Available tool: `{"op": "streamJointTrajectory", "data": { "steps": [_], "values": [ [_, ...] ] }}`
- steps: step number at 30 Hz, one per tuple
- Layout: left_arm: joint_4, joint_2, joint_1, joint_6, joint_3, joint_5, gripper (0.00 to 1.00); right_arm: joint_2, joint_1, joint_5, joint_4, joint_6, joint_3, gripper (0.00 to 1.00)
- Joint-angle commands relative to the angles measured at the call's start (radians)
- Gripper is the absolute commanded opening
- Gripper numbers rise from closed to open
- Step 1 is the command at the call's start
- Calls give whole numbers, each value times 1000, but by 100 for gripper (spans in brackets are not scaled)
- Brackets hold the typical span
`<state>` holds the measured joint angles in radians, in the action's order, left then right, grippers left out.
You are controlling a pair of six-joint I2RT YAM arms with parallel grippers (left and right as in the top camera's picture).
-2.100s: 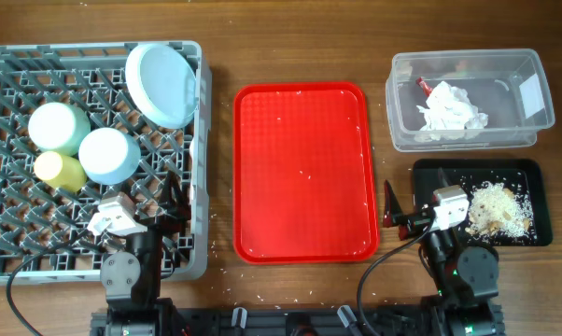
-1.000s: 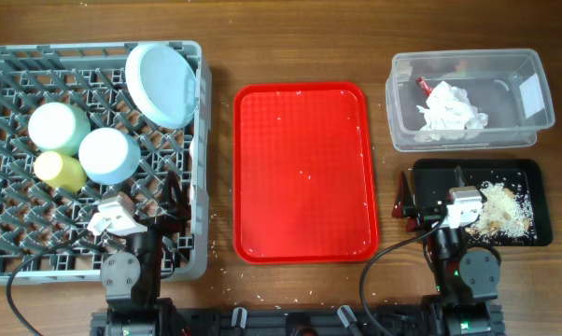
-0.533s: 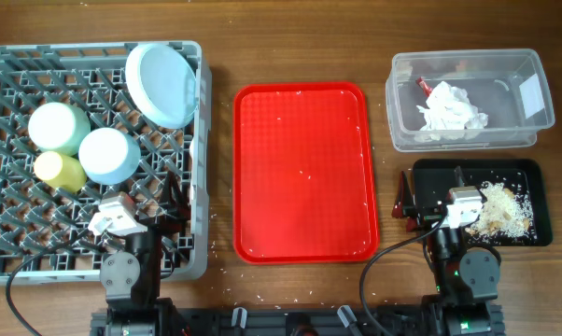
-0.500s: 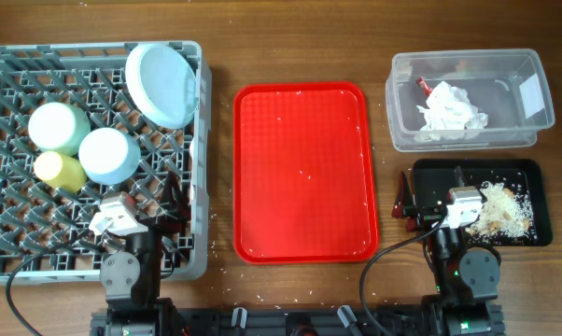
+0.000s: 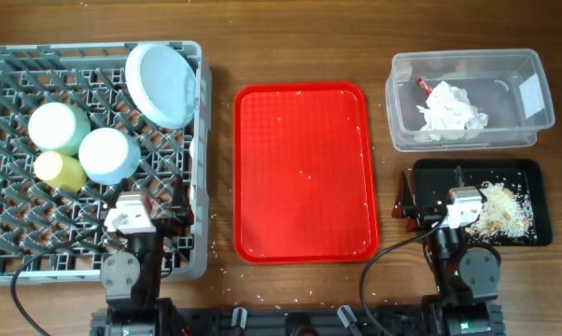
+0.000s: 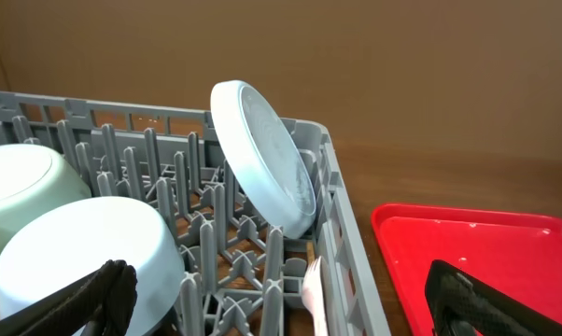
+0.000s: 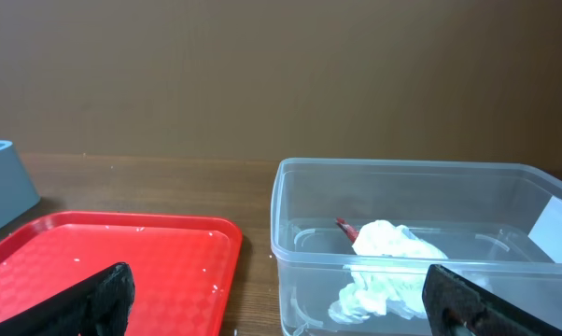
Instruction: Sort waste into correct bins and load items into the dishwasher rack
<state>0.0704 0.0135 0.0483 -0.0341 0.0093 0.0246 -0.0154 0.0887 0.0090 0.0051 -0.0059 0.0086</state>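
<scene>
The grey dishwasher rack (image 5: pixel 10 252) at the left holds a pale blue plate (image 5: pixel 162 84) standing on edge, a pale green bowl (image 5: pixel 57 127), a pale blue bowl (image 5: pixel 108 155) and a yellow cup (image 5: pixel 59 169). My left gripper (image 5: pixel 174 207) hangs open over the rack's near right corner, empty. In the left wrist view the plate (image 6: pixel 262 159), the bowls (image 6: pixel 94 252) and a white fork (image 6: pixel 312 289) stand in the rack ahead of the left gripper (image 6: pixel 286 308). The clear tub (image 5: pixel 468 98) holds the napkin (image 5: pixel 449 112) and red wrapper (image 5: pixel 423 87). Crumbs (image 5: pixel 500 210) lie in the black tray (image 5: pixel 430 177). My right gripper (image 5: pixel 430 191) is open and empty.
A red tray (image 5: pixel 304 173) lies between the rack and the bins with a few crumbs on it. Loose crumbs dot the wooden table along its near edge. In the right wrist view the tub (image 7: pixel 402 173) stands straight ahead and the red tray (image 7: pixel 104 252) at the left.
The right arm moved a little to the right over the black tray, then stayed still. The left wrist has just turned slightly. Both grippers stay open.
</scene>
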Motion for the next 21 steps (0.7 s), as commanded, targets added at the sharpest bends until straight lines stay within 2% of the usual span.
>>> {"op": "streamJointTrajectory", "data": {
  "steps": [1, 21],
  "values": [
    [5, -10, 7, 27, -4, 15, 100, 12, -4, 10, 4, -18, -4, 100],
    [5, -10, 7, 27, -3, 15, 100, 12, -4, 9, 4, -18, -3, 100]
  ]
}}
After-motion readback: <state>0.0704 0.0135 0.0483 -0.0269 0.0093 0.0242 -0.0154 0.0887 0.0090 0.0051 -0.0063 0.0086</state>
